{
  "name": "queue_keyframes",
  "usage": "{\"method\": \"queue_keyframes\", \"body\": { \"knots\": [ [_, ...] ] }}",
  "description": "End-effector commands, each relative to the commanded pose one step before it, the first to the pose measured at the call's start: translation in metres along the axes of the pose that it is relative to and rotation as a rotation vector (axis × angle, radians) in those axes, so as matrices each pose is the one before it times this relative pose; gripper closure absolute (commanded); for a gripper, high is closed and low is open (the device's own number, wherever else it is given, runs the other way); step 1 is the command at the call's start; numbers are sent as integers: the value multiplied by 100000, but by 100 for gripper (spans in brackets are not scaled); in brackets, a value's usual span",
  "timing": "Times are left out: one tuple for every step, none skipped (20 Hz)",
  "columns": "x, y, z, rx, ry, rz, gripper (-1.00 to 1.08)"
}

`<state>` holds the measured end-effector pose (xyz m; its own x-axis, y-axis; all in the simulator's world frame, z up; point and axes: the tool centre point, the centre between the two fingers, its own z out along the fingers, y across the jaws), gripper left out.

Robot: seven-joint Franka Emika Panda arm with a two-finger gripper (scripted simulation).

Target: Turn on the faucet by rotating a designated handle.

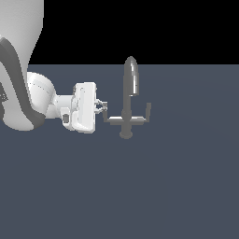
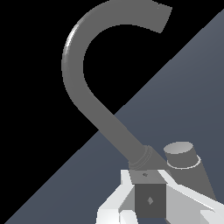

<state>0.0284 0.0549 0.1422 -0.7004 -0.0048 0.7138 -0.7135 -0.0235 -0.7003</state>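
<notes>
The grey faucet (image 1: 126, 120) stands mid-scene, its tall arched spout (image 1: 131, 74) rising from a crossbar over a round base (image 1: 125, 134). The handle (image 1: 104, 113) is the short upright prong ending the crossbar on the exterior view's left. My gripper (image 1: 101, 106) comes in sideways from that side, its fingertips at the prong's top. In the wrist view the white fingers (image 2: 117, 202) press against both sides of a dark grey block, the handle (image 2: 150, 199), with no gap showing. The gripper (image 2: 146, 176) points toward the spout (image 2: 87, 87), which curves overhead.
The matching lever (image 1: 148, 111) stands at the crossbar's other end, on the exterior view's right. A short round grey stub (image 2: 181, 154) shows just beyond the fingers in the wrist view. The arm's white body (image 1: 21, 65) fills the exterior view's left. The floor (image 1: 140, 186) is flat blue-grey.
</notes>
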Motion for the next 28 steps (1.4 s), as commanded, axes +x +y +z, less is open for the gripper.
{"method": "queue_keyframes", "body": {
  "knots": [
    [12,38,-4,-163,-26,-4,108],
    [138,281,-9,0,0,0,108],
    [150,275,6,9,63,27,108],
    [140,285,-9,0,0,0,108],
    [152,279,6,9,63,27,108],
    [142,289,-9,0,0,0,108],
    [154,284,5,8,63,27,108],
    [144,294,-10,0,0,0,108],
    [156,288,5,7,63,28,108],
    [146,298,-10,0,0,0,108],
    [158,292,5,6,63,28,108],
    [147,302,-11,0,0,0,108],
    [159,297,5,5,63,28,108],
    [149,307,-11,0,0,0,108],
    [160,301,5,3,63,28,108],
    [150,312,-12,0,0,0,108],
    [0,0,0,0,0,0,108],
    [-149,-1216,83,-137,-301,2255,108],
    [-188,644,-14,15,41,-230,108],
    [-186,643,-14,15,40,-225,108],
    [-189,646,-14,15,41,-230,108],
    [-190,647,-14,15,40,-230,108],
    [-188,646,-14,14,40,-225,108],
    [-194,650,-14,15,41,-235,108],
    [-190,647,-14,14,39,-225,108],
    [-196,650,-14,13,41,-235,108],
    [-193,647,-14,12,39,-225,108],
    [0,0,0,0,0,0,108]
  ]
}}
